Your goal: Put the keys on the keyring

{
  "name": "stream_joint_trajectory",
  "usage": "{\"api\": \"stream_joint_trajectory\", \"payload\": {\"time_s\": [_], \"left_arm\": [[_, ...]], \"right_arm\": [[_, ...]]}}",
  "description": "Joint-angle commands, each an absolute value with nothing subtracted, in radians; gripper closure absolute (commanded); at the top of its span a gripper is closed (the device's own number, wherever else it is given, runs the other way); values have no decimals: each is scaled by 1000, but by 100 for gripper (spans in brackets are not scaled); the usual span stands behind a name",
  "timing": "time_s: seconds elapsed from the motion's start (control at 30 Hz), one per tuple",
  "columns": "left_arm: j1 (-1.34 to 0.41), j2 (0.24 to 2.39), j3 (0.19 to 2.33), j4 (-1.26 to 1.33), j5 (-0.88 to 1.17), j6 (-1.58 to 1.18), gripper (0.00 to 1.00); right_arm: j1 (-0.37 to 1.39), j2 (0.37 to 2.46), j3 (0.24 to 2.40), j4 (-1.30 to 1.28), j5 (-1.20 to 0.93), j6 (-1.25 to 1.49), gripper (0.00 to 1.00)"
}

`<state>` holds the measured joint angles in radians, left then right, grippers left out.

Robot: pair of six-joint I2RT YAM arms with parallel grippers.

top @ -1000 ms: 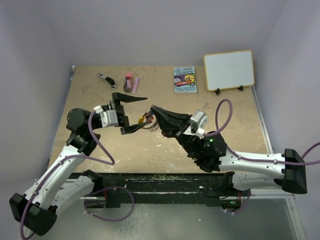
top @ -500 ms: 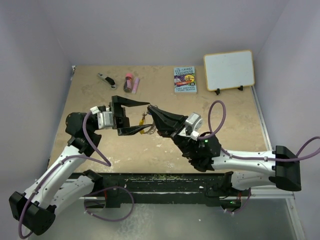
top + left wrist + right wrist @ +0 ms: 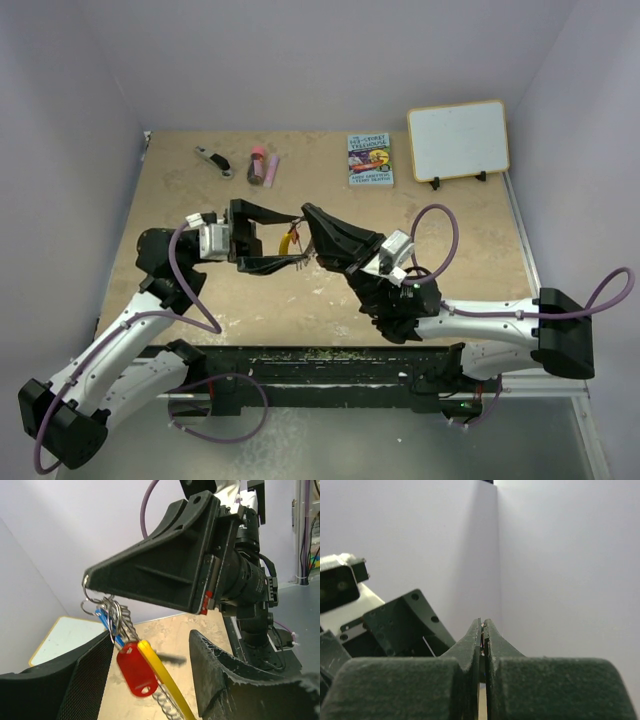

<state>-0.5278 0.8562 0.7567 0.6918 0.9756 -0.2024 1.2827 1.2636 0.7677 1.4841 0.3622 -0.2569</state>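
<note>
My right end effector (image 3: 88, 581), pressed together, pinches the top of the keyring (image 3: 161, 672) above the worktop (image 3: 450, 230). The red and blue keys (image 3: 136, 674) dangle from it, long axis downward, between my left end effector's (image 3: 298, 236) spread jaws, touching neither.

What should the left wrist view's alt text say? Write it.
The right tool, shut, pinches a keyring by its metal end, with a red key and a blue key dangling there. The left tool stands open around them below.
</note>
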Motion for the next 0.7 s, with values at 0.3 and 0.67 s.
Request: {"api": "stream_joint_trajectory", "payload": {"time_s": [0.3,0.67], "left_arm": [[-571,877,770,735,968,-238,33],[-603,862,873,410,839,19,31]], "right_arm": [[1264,1249,802,1683,394,-228,100],[919,1144,738,1602,-11,370,100]]}}
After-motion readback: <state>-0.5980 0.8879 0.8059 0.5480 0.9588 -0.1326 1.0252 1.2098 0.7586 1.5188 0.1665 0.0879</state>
